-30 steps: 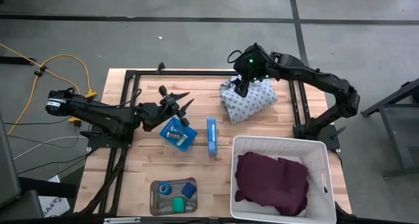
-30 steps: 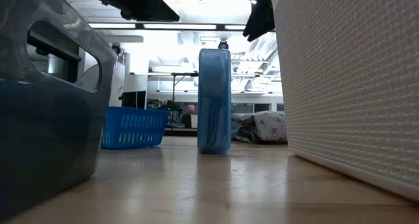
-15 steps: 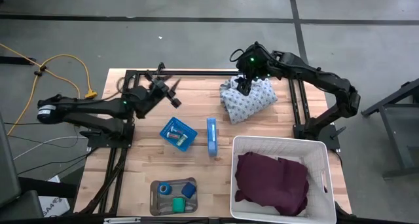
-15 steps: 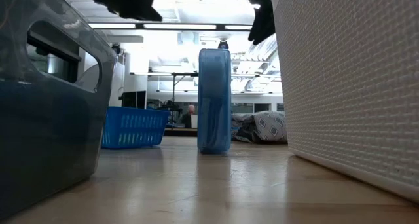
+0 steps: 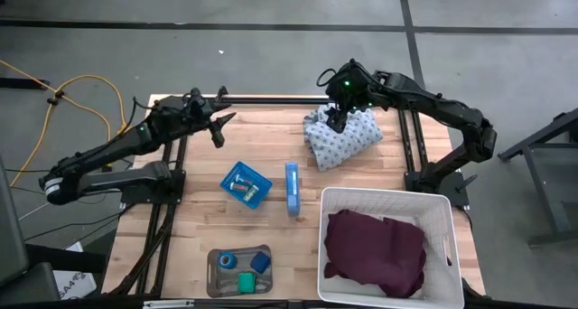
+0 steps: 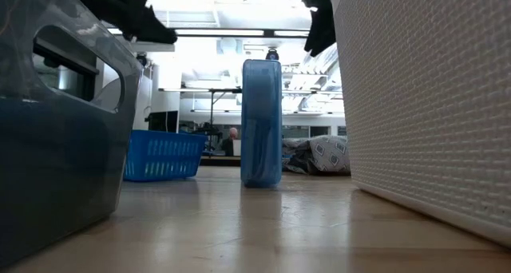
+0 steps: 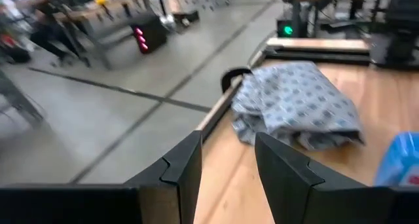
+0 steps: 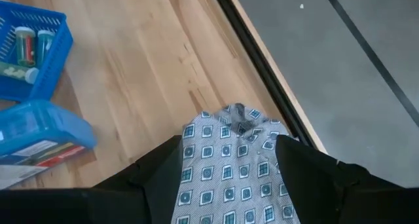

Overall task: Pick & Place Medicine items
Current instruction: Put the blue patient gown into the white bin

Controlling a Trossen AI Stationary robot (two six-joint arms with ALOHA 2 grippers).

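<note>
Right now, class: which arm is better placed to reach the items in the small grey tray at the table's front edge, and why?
Probably the left. The grey tray sits on the left arm's side, and the left gripper is open and empty. The right gripper is high above the patterned cloth at the back, beyond the white basket.

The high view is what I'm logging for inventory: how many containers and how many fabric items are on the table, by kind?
Blue basket: 1
Blue box on its edge: 1
Grey tray: 1
White basket: 1
Patterned cloth: 1
Maroon cloth: 1
Total: 6
</note>
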